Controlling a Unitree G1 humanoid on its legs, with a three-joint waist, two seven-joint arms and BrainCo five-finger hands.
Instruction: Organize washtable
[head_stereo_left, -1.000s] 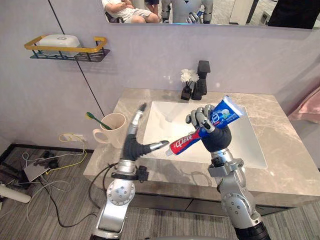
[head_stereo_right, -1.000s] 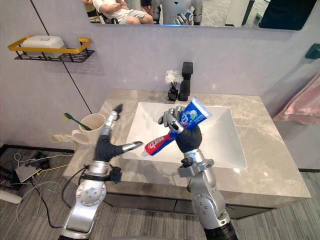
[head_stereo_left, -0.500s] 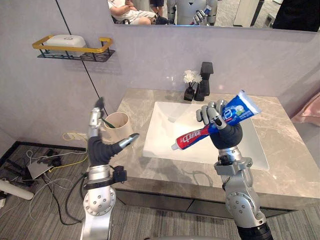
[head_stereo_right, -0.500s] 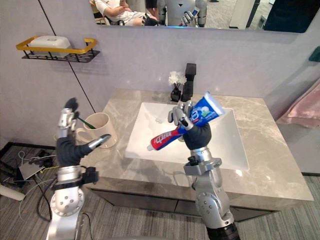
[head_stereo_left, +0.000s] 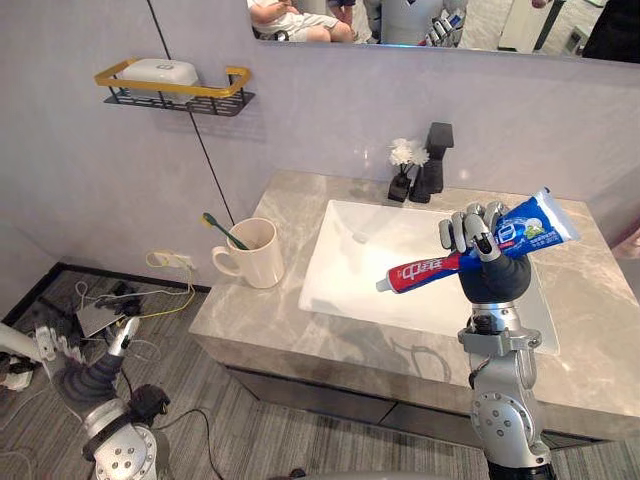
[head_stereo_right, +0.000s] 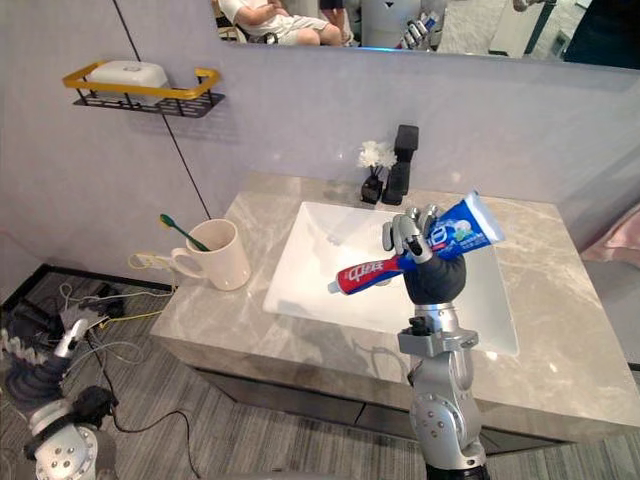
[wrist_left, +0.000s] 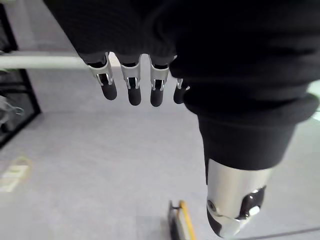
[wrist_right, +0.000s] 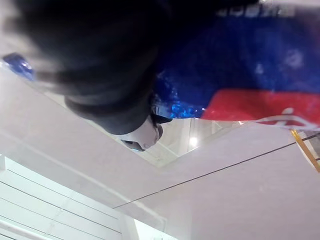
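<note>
Gripping toothpaste (head_stereo_left: 425, 270) clenched in right hand (head_stereo_left: 492, 282), tilted above sink (head_stereo_left: 355, 250), left hand (head_stereo_left: 92, 378) slack-fingered down by floor; transfer step, probably needing a leftward swing to mug (head_stereo_left: 255, 258) beside toothbrush (head_stereo_left: 222, 228).

Illegible white print on the red end of the toothpaste tube (head_stereo_left: 425, 271); no legible text anywhere.

The grey marble surface (head_stereo_left: 290, 320) has a white basin (head_stereo_left: 400, 260) sunk into it. A cream mug (head_stereo_left: 255, 258) stands upright near its left end, with a green toothbrush (head_stereo_left: 222, 228) leaning inside. At the back edge, a black tap (head_stereo_left: 434, 155) stands just beside a small black vase (head_stereo_left: 400, 187) of white flowers.
</note>
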